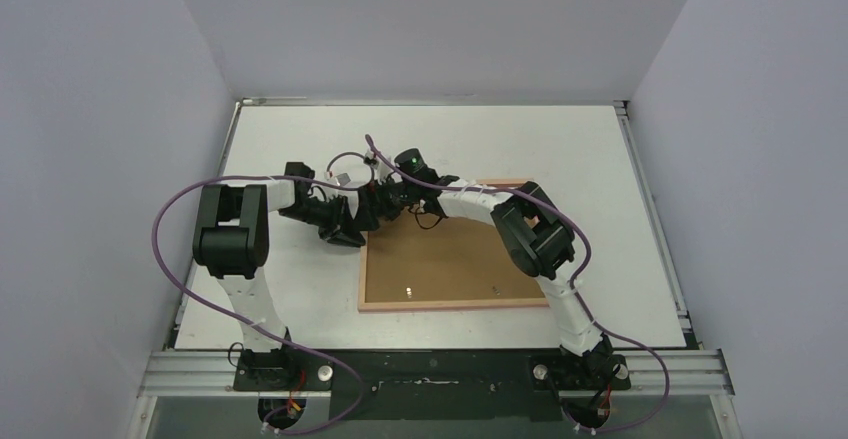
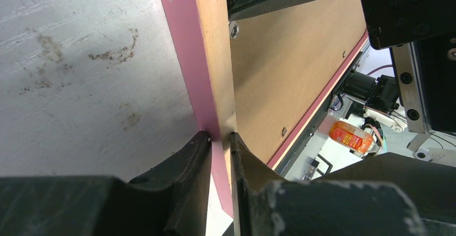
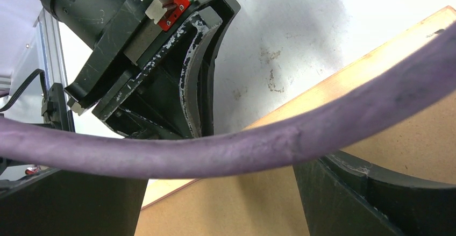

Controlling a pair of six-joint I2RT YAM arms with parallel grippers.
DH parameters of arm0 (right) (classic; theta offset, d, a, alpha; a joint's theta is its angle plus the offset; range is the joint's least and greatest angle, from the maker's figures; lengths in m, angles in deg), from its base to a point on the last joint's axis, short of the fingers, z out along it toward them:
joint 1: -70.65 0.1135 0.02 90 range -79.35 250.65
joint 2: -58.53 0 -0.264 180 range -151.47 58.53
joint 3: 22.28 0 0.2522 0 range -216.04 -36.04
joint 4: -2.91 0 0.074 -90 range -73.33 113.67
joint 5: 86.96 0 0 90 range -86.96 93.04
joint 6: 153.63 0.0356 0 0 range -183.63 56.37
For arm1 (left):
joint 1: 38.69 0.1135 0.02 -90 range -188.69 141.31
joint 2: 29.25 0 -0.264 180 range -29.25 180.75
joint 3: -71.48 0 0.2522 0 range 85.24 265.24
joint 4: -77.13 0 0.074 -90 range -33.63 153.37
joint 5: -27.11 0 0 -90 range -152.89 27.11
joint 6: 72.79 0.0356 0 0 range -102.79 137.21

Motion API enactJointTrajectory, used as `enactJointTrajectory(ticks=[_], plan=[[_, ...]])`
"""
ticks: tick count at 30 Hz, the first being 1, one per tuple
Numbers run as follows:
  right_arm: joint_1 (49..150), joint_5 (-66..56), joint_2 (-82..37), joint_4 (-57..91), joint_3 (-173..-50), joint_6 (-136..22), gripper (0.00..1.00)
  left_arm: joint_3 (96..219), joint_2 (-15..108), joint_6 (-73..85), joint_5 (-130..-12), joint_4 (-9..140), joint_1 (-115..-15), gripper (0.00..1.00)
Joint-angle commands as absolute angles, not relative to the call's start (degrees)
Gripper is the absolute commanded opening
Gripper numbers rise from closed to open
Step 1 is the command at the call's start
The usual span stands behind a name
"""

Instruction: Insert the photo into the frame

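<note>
1. Left pincer (image 2: pixel 220 139): jaws closed down on the left rail of the frame (image 2: pixel 188 58), one finger (image 2: pixel 196 158) against the pink outer side and the other on the inner side by the backing panel (image 2: pixel 285 69). From above, this pincer (image 1: pixel 350 227) sits about midway along the frame's left rail.
2. Right pincer (image 3: pixel 220 193): jaws spread wide and holding nothing. It hangs over the same rail, just beside the left pincer, with a purple cable (image 3: pixel 242 150) crossing its view. From above it (image 1: pixel 385 202) lies a little nearer the table's far edge than the left one.
3. Frame (image 1: pixel 450 305): lies back-up on the table (image 1: pixel 300 289), right of the middle and closer to the near edge than the far edge. The brown backing panel (image 1: pixel 450 259) fills its opening. Whether the gripped rail is off the surface cannot be told.
4. Photo: not visible in any view. It may lie beneath the panel; this cannot be confirmed.
5. Step in hand (judgement): with the panel seated and one rail pinched, the work appears to be at the securing or handling stage, not at insertion of the sheet.
6. Next move (judgement): the open right pincer needs a matching purchase on the far rail or panel, clear of the cable. Both arms must then act together so that the thin frame neither twists nor sheds its panel.
</note>
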State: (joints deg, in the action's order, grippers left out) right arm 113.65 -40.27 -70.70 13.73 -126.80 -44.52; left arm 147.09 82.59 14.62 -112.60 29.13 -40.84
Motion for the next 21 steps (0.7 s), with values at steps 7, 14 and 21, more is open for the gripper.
enactJointTrajectory(ticks=[7, 14, 21], plan=[[115.4, -41.3, -69.5, 9.0, -123.7, -42.4, 0.98, 148.0, 83.5, 15.9, -108.2, 30.9, -41.2, 0.16], [115.4, -41.1, -68.6, 7.9, -122.8, -40.8, 0.97, 148.0, 83.4, 16.1, -108.0, 31.2, -41.2, 0.16], [115.5, -42.7, -67.3, 4.9, -121.7, -37.3, 0.97, 148.1, 83.1, 16.1, -107.9, 31.2, -41.1, 0.16]])
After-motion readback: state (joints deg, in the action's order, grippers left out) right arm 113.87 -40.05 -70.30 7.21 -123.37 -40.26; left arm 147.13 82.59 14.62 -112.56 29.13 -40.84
